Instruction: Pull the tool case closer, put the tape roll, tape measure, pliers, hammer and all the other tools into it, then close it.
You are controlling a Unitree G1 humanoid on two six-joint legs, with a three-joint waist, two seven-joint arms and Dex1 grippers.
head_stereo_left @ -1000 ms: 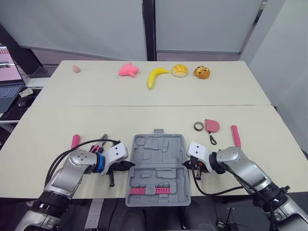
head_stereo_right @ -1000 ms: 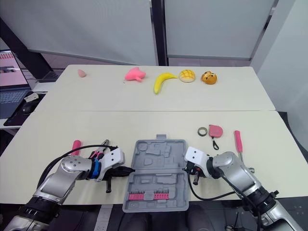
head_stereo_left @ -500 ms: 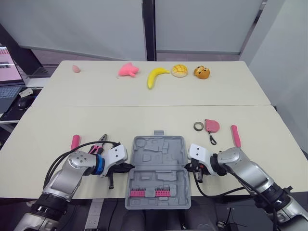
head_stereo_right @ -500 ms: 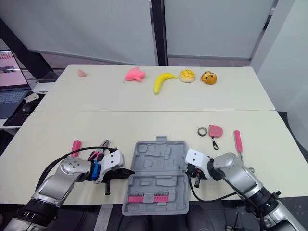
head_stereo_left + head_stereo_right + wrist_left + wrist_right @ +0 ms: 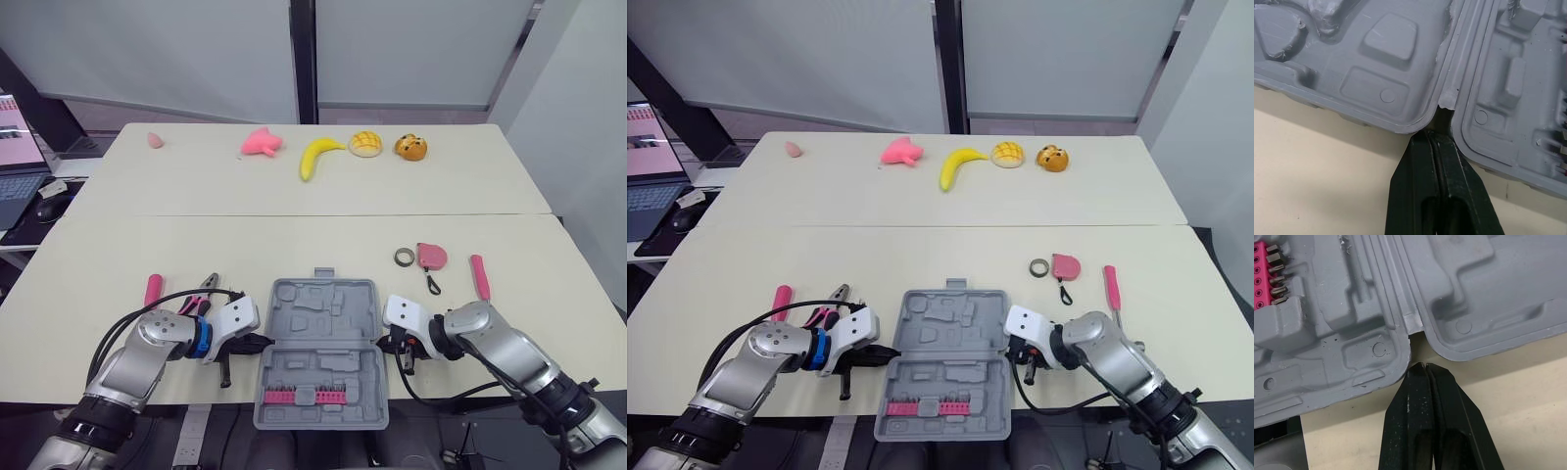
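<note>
Left gripper (image 5: 1436,139) and right gripper (image 5: 1422,366) are both clenched empty, fingers pressed flat together, each tip set at the hinge notch on its own side of the case (image 5: 321,333). The case, grey moulded plastic with recessed pockets and a pink bit strip (image 5: 300,394), lies open. Pliers (image 5: 203,292) lie just left of it; tape roll (image 5: 403,257) and tape measure (image 5: 431,256) sit beyond its far right corner, apart from it.

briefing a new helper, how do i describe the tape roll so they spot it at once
On the nearer table, look right of and beyond the open grey tool case. The tape roll lies beside the tape measure: a small dark ring, while its neighbour is pink and solid.
</note>
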